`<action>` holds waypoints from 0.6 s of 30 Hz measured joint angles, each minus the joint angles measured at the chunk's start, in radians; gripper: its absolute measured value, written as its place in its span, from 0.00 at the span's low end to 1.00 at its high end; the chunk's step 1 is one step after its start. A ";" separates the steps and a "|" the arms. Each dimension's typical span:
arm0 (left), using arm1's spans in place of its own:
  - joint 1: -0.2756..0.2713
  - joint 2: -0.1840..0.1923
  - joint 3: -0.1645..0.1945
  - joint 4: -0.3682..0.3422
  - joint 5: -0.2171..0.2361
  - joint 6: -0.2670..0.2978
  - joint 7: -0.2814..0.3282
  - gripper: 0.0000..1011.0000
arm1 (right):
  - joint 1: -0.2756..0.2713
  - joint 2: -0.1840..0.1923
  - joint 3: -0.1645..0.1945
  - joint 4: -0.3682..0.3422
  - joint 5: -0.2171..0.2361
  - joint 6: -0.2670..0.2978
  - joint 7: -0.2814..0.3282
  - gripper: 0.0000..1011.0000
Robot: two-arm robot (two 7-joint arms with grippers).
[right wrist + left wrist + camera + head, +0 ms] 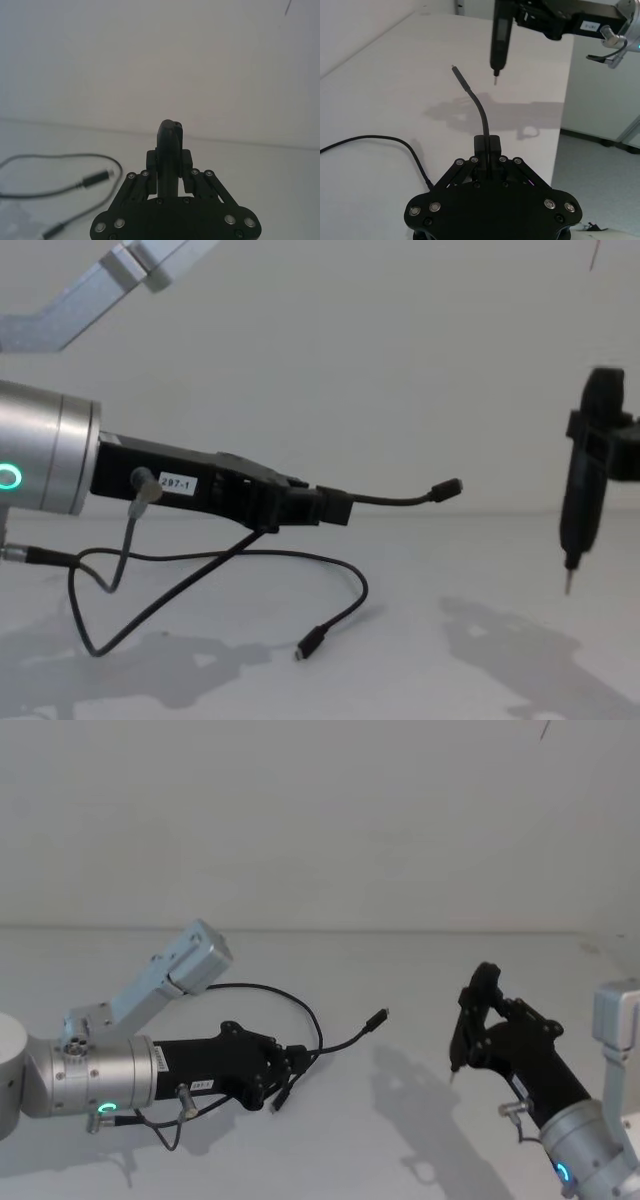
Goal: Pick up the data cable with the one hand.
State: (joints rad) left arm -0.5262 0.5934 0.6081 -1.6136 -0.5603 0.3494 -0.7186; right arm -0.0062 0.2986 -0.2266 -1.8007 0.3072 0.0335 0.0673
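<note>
The data cable is black, with a silver tip on the plug farthest from the left tool. That tool is black with a small white label. Its wrist is silver with a green ring light. The right tool and its metal-pointed, pen-shaped instrument are black. The table is white.

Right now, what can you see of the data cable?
The data cable is a long thin black cord, flexible-looking. The left gripper's jaws are shut on it near one plug, which sticks out forward in the air. The rest loops back and sags to the table, where the other small black plug rests.
</note>
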 joint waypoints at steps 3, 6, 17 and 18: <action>0.004 0.004 -0.001 -0.008 -0.009 0.003 -0.003 0.04 | 0.006 -0.014 -0.003 -0.010 0.007 0.000 -0.002 0.28; 0.008 0.007 -0.002 -0.013 -0.016 0.005 -0.006 0.04 | 0.019 -0.039 -0.009 -0.023 0.014 0.000 -0.009 0.28; 0.016 0.014 -0.005 -0.026 -0.031 0.010 -0.011 0.04 | 0.068 -0.120 -0.038 -0.026 0.016 -0.021 -0.031 0.28; 0.016 0.014 -0.005 -0.026 -0.031 0.010 -0.011 0.04 | 0.068 -0.120 -0.038 -0.026 0.016 -0.021 -0.031 0.28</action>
State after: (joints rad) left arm -0.5104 0.6072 0.6035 -1.6401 -0.5915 0.3591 -0.7294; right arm 0.0615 0.1783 -0.2647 -1.8269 0.3236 0.0126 0.0363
